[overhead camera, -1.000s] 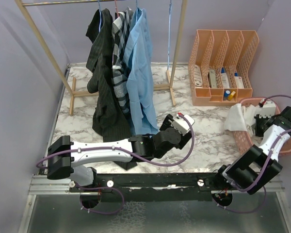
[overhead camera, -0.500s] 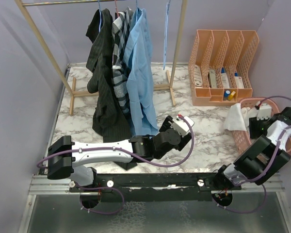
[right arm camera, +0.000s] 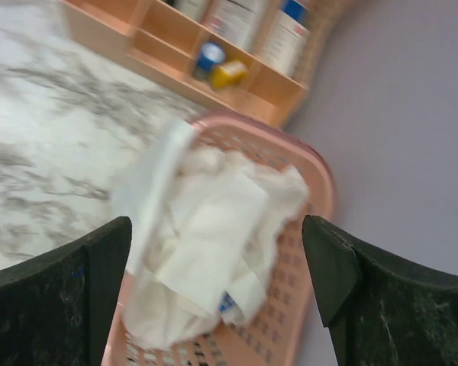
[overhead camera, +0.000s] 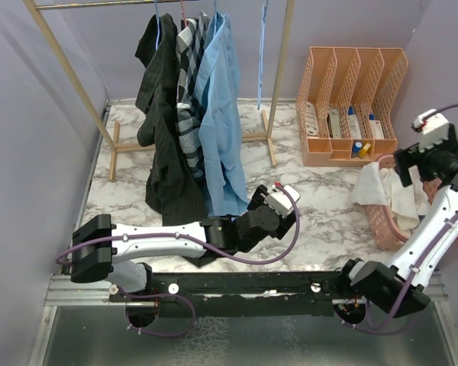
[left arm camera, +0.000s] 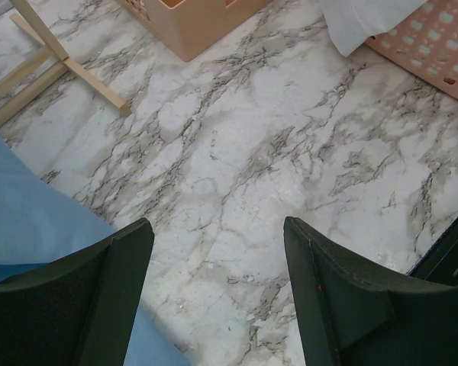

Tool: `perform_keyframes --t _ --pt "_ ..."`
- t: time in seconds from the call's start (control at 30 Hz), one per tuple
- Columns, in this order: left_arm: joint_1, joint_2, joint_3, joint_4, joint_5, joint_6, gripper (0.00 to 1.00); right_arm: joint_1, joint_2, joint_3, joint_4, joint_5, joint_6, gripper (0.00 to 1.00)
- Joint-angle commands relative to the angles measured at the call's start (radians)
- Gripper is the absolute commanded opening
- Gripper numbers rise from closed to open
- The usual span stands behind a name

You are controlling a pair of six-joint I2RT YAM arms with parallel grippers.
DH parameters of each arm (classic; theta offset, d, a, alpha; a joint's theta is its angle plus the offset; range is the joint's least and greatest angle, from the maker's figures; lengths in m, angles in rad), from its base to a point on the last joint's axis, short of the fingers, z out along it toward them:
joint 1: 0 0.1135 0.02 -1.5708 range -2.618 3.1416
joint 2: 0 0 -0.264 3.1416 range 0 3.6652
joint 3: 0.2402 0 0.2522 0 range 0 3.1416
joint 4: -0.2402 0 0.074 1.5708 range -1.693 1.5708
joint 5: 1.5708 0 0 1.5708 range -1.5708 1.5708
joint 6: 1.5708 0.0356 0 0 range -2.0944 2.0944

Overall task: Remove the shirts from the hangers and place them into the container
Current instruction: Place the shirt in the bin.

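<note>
Inside the basket [right arm camera: 323, 191] lies a white shirt [right arm camera: 214, 236].

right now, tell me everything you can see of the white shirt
The white shirt is a soft, crumpled heap of plain white cloth lying in the salmon-pink lattice basket at the table's right edge. It is off its hanger, bunched in folds, with no collar or buttons clear. One flap spills over the basket's left rim toward the marble; whether it reaches the table is unclear. A small blue mark shows low on the heap. The right claw hangs open above it, apart from the cloth.
</note>
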Motion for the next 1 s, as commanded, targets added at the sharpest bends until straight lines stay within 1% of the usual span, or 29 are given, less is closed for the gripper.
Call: perform_keyframes --t 0.0,0.07,0.13,0.27,0.33,0.4,0.47,0.63,0.8,0.97 --pt "-0.004 -0.028 -0.003 0.057 0.023 -0.017 0.72 0.283 0.004 -0.032 -0.145 0.081 0.144 0.9" --pt "-0.004 -0.019 0.004 0.06 0.03 -0.016 0.72 0.457 -0.013 -0.106 -0.086 0.209 0.274 0.86" --pt "-0.004 -0.01 0.016 0.055 0.033 -0.017 0.72 0.582 -0.021 -0.178 -0.042 0.277 0.368 0.84" --pt "-0.004 -0.008 0.032 0.044 0.038 -0.021 0.72 0.727 -0.01 -0.304 0.048 0.374 0.475 0.8" --pt "-0.004 -0.006 0.039 0.035 0.031 -0.017 0.72 0.786 -0.004 -0.35 0.117 0.449 0.512 0.79" --pt "-0.004 -0.005 0.047 0.026 0.021 -0.016 0.72 0.803 0.006 -0.377 0.185 0.537 0.519 0.8" --pt "-0.004 -0.007 0.045 0.024 0.017 -0.018 0.71 0.806 0.023 -0.396 0.235 0.603 0.499 0.82" --pt "-0.004 -0.019 0.004 0.047 0.006 -0.039 0.71 0.81 0.055 -0.468 0.338 0.714 0.432 0.85" --pt "-0.004 -0.045 -0.066 0.111 -0.001 -0.052 0.71 0.814 0.039 -0.571 0.473 0.814 0.354 0.86" --pt "-0.004 -0.066 -0.118 0.154 -0.006 -0.044 0.71 0.819 0.031 -0.618 0.567 0.891 0.254 0.87"
